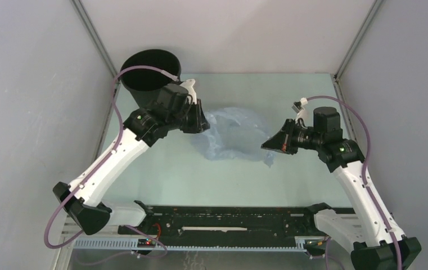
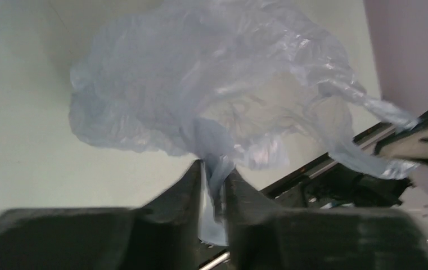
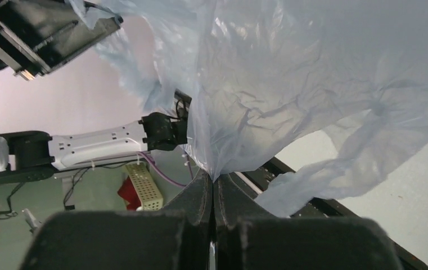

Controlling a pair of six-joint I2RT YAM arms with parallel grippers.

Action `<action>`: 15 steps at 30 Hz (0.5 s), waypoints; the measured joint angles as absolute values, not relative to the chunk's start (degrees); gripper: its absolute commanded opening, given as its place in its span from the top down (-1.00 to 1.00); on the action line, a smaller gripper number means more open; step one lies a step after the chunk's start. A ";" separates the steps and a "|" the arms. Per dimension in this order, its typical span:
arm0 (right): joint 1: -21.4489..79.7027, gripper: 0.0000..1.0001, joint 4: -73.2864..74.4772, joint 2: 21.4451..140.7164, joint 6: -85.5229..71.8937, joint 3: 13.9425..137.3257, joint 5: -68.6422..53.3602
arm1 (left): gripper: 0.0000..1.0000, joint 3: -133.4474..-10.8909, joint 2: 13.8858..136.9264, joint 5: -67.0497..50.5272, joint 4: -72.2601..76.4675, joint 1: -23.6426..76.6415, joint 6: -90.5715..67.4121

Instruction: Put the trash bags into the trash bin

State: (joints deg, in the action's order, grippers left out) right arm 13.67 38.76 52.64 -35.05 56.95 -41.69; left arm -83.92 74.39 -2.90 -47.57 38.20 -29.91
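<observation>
Pale blue trash bag (image 1: 237, 135) is held between both grippers above the table (image 1: 200, 180) centre.
At its 9 o'clock, film is gripped in the narrow-set left gripper (image 2: 214, 169); at 4 o'clock, film is pinched by the tightly closed right gripper (image 3: 214, 175). The black trash bin (image 1: 149, 70) is seen at 11 o'clock.

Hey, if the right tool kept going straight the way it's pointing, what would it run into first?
The plastic bag pinched in the right tool: its film spreads straight ahead. What lies beyond it is unclear.
</observation>
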 measured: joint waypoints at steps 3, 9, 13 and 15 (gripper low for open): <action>12.75 1.00 37.93 53.84 -35.94 56.95 -43.18 | -0.49 -82.96 73.65 -2.50 -47.70 38.15 -29.76; 12.71 1.00 36.97 54.06 -36.58 56.95 -45.21 | -0.88 -74.85 69.08 -1.65 -48.93 38.17 -32.32; 12.49 1.00 35.97 54.04 -37.71 56.95 -45.45 | -0.99 -71.40 64.95 -1.02 -51.13 39.53 -35.70; 12.45 1.00 34.89 54.00 -39.11 56.95 -45.06 | -1.00 -70.98 62.92 0.43 -52.45 41.67 -37.26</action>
